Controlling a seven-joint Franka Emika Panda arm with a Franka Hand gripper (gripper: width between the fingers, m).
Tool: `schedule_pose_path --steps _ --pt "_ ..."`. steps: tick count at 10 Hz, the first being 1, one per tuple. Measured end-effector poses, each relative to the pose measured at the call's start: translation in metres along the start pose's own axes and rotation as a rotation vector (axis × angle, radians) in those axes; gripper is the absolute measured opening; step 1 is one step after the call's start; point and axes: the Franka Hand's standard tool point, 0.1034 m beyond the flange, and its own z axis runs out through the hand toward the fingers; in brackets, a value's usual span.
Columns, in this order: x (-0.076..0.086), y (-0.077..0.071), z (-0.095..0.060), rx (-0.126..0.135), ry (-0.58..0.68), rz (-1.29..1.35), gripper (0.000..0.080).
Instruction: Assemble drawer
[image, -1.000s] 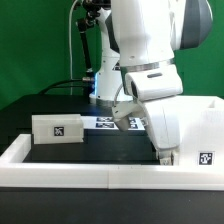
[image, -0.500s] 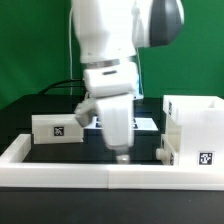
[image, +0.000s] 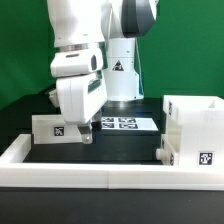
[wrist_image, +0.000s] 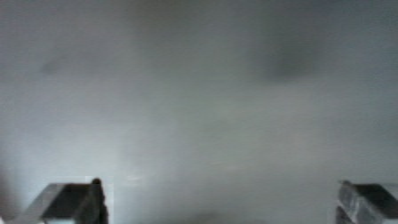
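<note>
The tall white drawer shell (image: 192, 124) stands at the exterior view's right, open at the top, with a tag low on its front. One small white tray (image: 55, 128) with a tag lies at the left on the black table. A second tray sits in the lower part of the shell. My gripper (image: 86, 134) hangs just at the first tray's right end, fingertips close to the table. In the wrist view the gripper (wrist_image: 217, 205) is open wide and empty. Its two fingertips (wrist_image: 71, 203) stand far apart over a blurred pale grey surface.
The marker board (image: 120, 123) lies flat at the back middle, behind the gripper. The long low white border rail (image: 100, 171) runs along the front and up the left side. A small white piece (image: 163, 154) sits at the shell's front left corner.
The arm has swung from the shell at the exterior view's right across to the left and now hangs by the small tray. The shell and tray have not moved.
</note>
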Motion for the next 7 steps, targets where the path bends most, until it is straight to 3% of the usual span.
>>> schedule_pose_path --steps 3,7 --pt "-0.0053 -0.0081 -0.0038 0.005 -0.006 0.002 0.0649" --pt "-0.0046 -0.0087 -0.0028 0.006 -0.004 0.253 0.0649"
